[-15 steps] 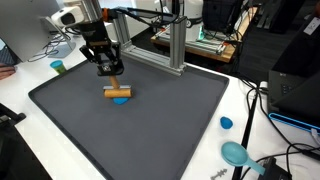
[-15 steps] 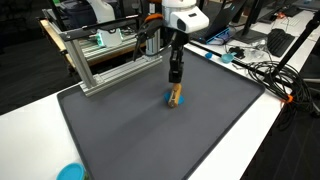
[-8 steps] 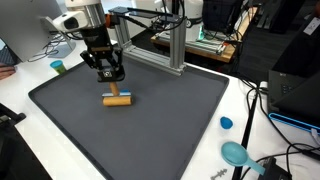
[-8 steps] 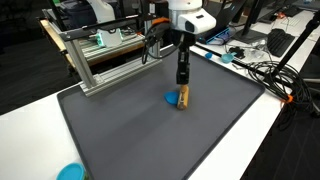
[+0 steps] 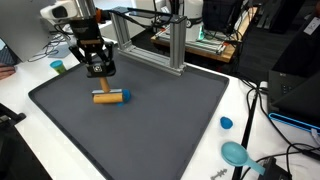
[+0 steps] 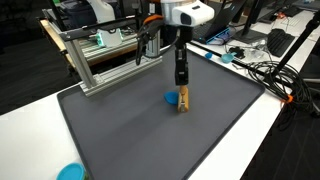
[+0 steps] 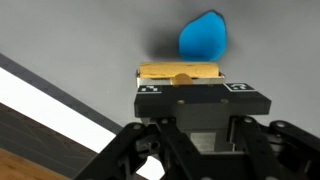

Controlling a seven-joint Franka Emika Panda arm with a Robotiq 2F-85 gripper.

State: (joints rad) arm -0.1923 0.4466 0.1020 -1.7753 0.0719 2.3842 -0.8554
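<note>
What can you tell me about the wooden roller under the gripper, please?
The wooden roller has an upright handle, a metal frame and a short, plain, light-brown cylinder, wood by its look, lying level over the dark mat. The gripper is shut on its handle from above. A small blue piece lies on the mat below; the roller is held up clear of both.

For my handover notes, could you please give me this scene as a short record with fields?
Gripper: Robotiq gripper, shut on the handle of the tan wooden roller
Roller: crosswise at the fingertips, above the dark grey mat
Nearby: small blue rounded piece on the mat, below the roller
Behind: aluminium frame at the mat's edge
Off the mat: small blue round lid on the white table
</note>
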